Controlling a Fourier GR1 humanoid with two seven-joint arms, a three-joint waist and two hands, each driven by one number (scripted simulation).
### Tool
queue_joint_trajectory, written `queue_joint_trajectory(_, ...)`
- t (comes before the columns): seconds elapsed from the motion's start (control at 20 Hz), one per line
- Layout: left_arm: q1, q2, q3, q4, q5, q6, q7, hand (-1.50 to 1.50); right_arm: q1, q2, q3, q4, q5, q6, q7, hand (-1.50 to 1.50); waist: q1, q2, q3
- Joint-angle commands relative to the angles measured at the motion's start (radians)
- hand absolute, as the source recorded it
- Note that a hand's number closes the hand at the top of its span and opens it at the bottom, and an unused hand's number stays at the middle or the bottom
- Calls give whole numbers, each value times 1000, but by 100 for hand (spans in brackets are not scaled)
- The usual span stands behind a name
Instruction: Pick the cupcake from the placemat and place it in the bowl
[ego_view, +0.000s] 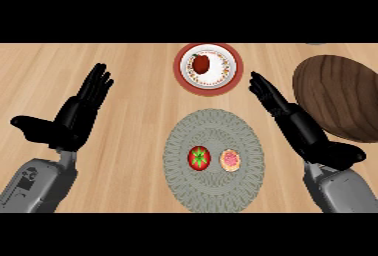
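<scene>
Resting on the grey oval placemat (212, 165) near the worktop's front edge: cupcake (230, 160), small and round, pink frosting with a pale rim, just beside a red tomato (198, 157) with a green star-shaped top. Farther back, near the rear edge: red-rimmed bowl (209, 67) holding a dark red item. Left hand (74, 117) and right hand (295, 122) both flat, fingers straight, gripping nothing, flanking the placemat. At the right edge: dark wooden board (339, 95).

A light wooden desk (133, 75) with lengthwise grain fills the frame. A dark round wooden board (336, 95) lies at its right edge, evenly lit.
</scene>
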Motion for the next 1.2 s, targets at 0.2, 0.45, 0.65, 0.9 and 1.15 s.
queue_joint_trajectory(0.2, 77, -29, -21, -3, 36, -10, 75, 0, 161, -18, -5, -139, 307, -338, 127, 150, -55, -26, -30)
queue_joint_trajectory(0.45, 139, -77, -55, -11, 74, -16, 101, 0, 322, 45, -107, -101, 500, -672, 173, -150, -98, -30, -30)
queue_joint_trajectory(0.65, 135, -93, -76, -39, 63, -18, 114, 0, 401, 114, 202, -238, 821, -717, 250, -150, -28, -19, -31)
queue_joint_trajectory(0.9, 170, -92, -97, -73, 47, -16, 107, 0, 453, 44, 244, -206, 1135, -592, 509, -150, -24, -21, -37)
queue_joint_trajectory(1.15, 147, -96, -91, -68, 56, -23, 124, 0, 456, 95, 284, -302, 1346, -349, 824, -150, -27, -17, -36)
